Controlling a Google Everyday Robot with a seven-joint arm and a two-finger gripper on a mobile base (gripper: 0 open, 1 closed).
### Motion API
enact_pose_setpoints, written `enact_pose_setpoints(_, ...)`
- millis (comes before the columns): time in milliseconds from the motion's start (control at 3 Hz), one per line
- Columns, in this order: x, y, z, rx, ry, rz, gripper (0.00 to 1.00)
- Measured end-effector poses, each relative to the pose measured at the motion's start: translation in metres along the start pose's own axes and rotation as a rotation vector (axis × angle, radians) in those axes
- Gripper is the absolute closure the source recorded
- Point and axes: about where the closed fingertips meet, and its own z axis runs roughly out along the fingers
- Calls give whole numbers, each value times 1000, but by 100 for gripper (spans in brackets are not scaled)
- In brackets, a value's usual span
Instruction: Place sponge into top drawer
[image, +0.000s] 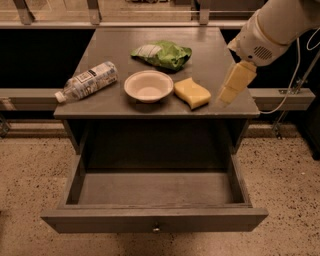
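Yellow jaws near sponge (192, 93), arm (280, 25) cropped

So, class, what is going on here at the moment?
A robot arm is set to put the sponge into the top drawer. Its claw hovers over the right side of the table, just right of the sponge and apart from it. The sponge lies on the table beside a white bowl, with a plastic bottle and a green bag nearby. The top drawer stands pulled open.
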Motion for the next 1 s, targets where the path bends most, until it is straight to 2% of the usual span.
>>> enact_pose_setpoints(333,-14,-15,46,-35,-143,105,0)
enact_pose_setpoints(667,-19,-18,83,-68,-208,197,0)
enact_pose_setpoints(1000,-15,-20,110,-82,-245,269,0)
